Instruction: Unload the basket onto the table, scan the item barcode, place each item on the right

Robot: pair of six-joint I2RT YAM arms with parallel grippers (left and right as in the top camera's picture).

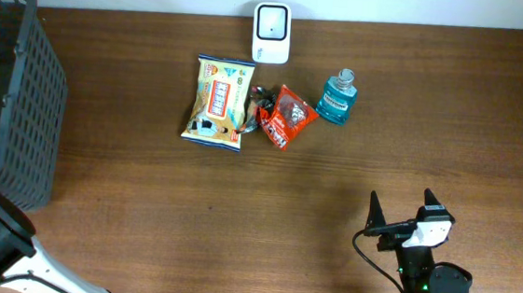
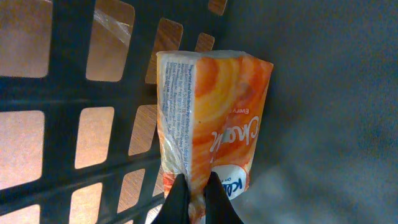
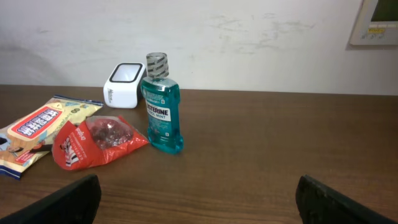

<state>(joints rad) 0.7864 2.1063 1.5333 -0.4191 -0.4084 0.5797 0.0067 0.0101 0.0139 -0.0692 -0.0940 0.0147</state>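
Item: orange soft pack [image 2: 211, 118], inside the basket [image 2: 323, 74]; probably tissues.
Handling: light, squashy, slick wrap; best taken by an edge.
Left pincer [image 2: 198, 198]: closed, pinching the pack's lower edge.
Right pincer [image 1: 401, 202]: wide open, empty, above the table [image 1: 236, 229].

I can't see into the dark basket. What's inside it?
An orange packet is inside the basket, pinched at one end by the left hand. The rest of the inside is hidden from view.

Glossy plastic film wraps the orange pack [image 2: 214, 118]; the table [image 1: 236, 238] looks wooden.
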